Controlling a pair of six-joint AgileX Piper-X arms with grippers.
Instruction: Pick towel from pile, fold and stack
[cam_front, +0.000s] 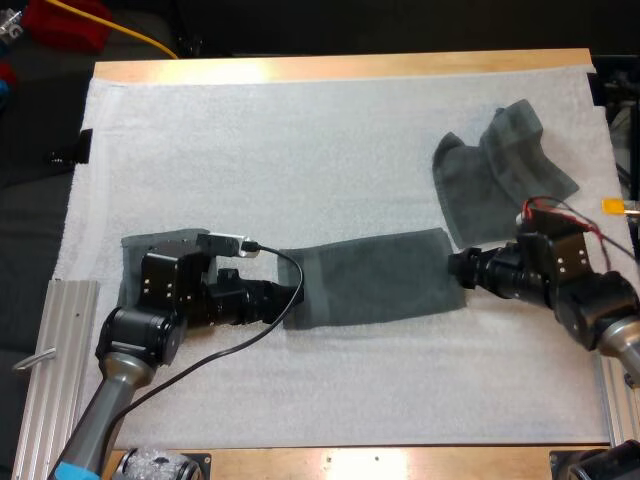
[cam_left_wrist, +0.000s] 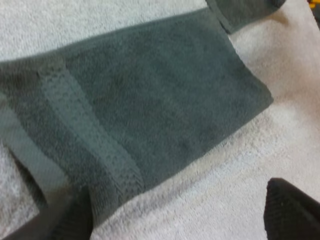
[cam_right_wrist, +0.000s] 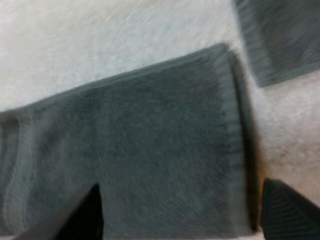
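The flat towel (cam_front: 370, 275), dark grey-green, lies as a long strip in the middle of the white mat (cam_front: 300, 150), its long axis running from 9 o'clock to 3 o'clock in the high view. A woven band crosses it near the 9 o'clock end.

My left fingers (cam_front: 292, 300) sit at the strip's 9 o'clock end. They are spread. The left wrist view shows one of them at the towel's near corner and the other over bare mat, with nothing pinched.

My right fingers (cam_front: 456, 268) sit at the strip's 3 o'clock end. They are also spread, and the right wrist view shows one over the towel and the other over the mat just past its hemmed edge.

The crumpled towel (cam_front: 500, 165) lies at 2 o'clock from the strip, with its near edge close to the strip's far corner.

Another towel (cam_front: 140, 250) lies at 9 o'clock, partly under my left arm.

The mat covers the wooden worktop (cam_front: 340, 68). A metal rail (cam_front: 60, 350) runs along the mat's 8 o'clock edge.
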